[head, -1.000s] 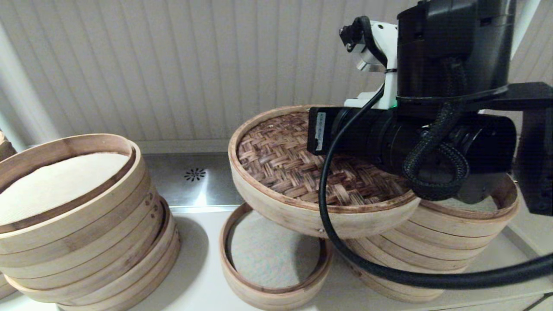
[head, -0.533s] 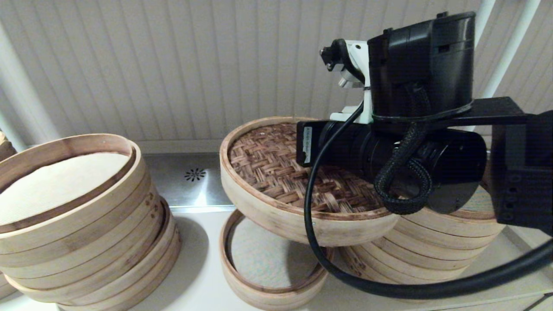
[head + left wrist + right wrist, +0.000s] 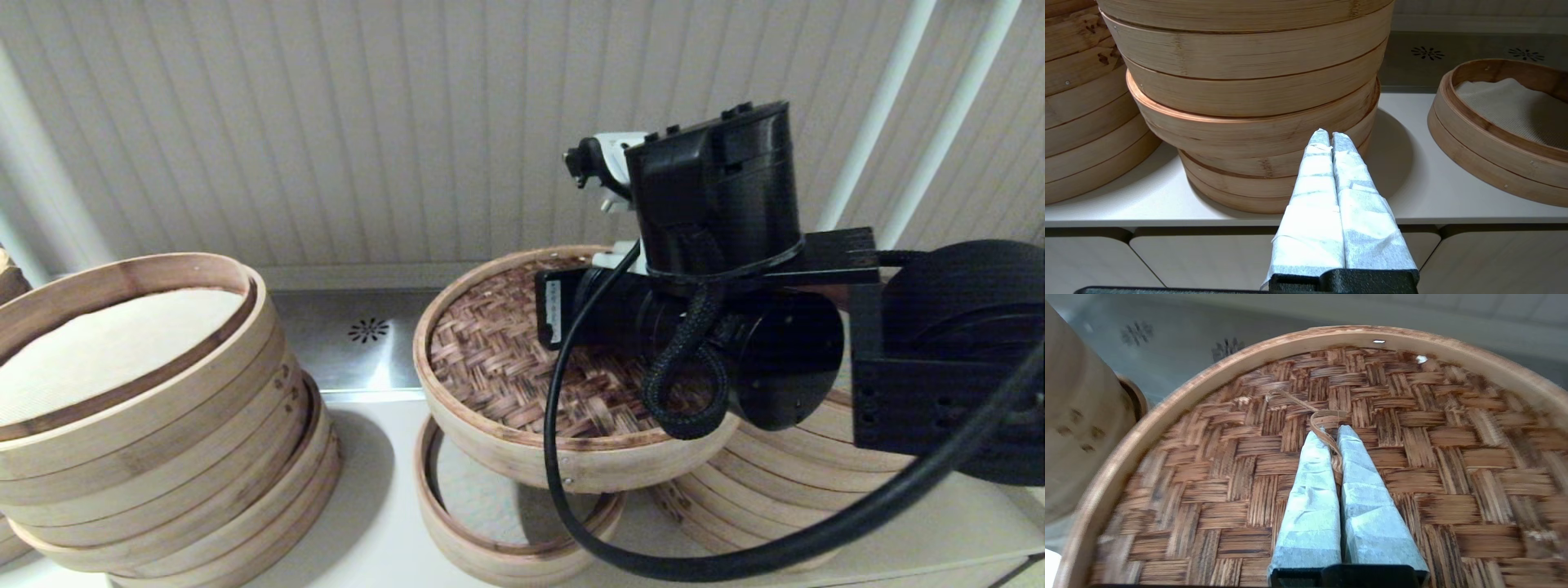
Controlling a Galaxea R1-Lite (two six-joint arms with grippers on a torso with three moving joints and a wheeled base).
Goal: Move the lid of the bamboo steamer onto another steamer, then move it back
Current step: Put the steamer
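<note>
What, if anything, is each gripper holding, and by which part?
The right gripper holds the bamboo steamer lid by its twine loop. The left gripper holds nothing.

Bamboo steamer lid [image 3: 506, 367] hangs over low steamer [image 3: 490, 523], covering most of its opening | leaning stack [image 3: 163, 408] flanks left, tall stack [image 3: 784, 490] right | bare counter [image 3: 375, 523] between.

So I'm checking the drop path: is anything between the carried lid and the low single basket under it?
Nothing visible is. The right gripper holds the bamboo steamer lid by its twine loop, tilted in the air above the short steamer. Only open space shows between them; the tall stack stands beside.
</note>
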